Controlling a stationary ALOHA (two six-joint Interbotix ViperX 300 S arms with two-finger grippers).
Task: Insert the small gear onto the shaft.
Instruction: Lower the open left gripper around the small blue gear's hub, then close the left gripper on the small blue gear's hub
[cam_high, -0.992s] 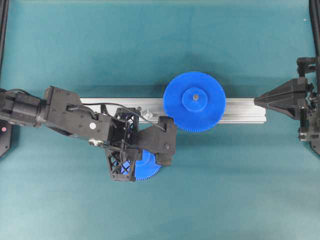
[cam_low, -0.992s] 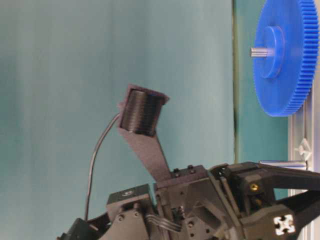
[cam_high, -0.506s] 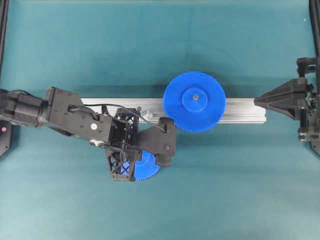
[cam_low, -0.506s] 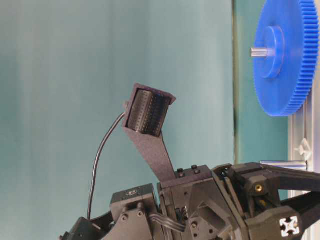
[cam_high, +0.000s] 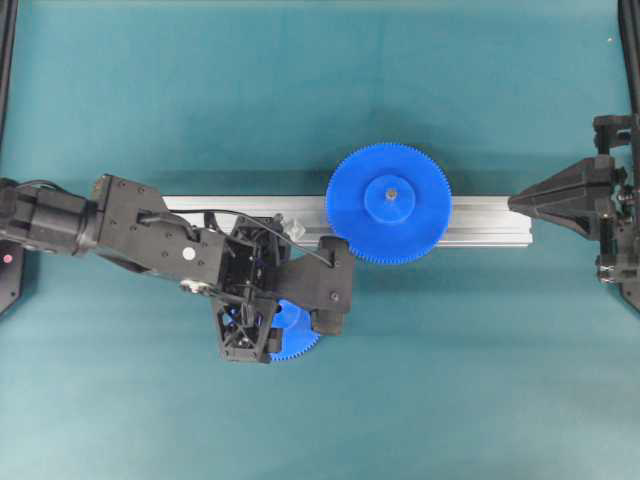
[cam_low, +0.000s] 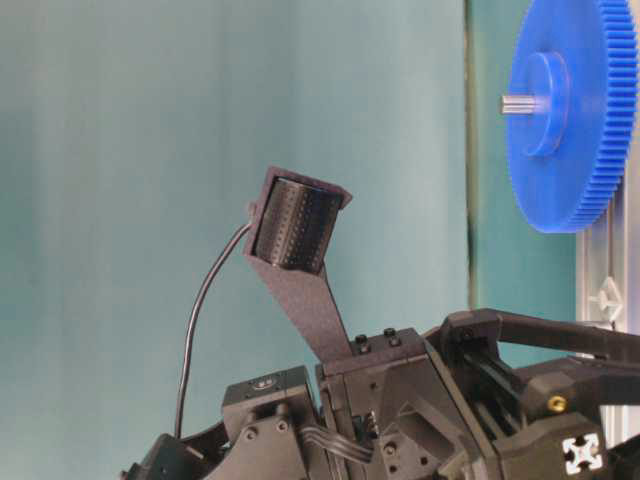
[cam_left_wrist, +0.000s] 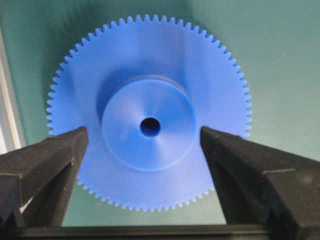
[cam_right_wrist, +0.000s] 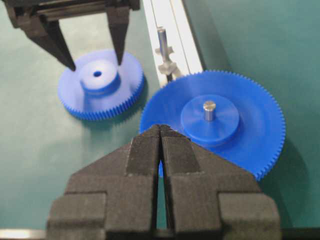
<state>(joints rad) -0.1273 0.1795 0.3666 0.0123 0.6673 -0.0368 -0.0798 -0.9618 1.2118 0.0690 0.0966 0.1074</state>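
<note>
The small gear (cam_left_wrist: 149, 112) lies flat on the counter just beside the rail's (cam_high: 480, 221) near edge — the left gripper (cam_right_wrist: 95, 62) has just spread its jaws, now straddling the hub untouched, so the grasp must be retaken. Right gripper (cam_right_wrist: 161, 134) jaws together, idle; shaft (cam_right_wrist: 162, 47) bare.

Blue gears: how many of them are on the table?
2. The small gear lies flat on the teal mat between the left gripper's open fingers. The wider gear sits on the aluminium rail. None seem hidden.
</note>
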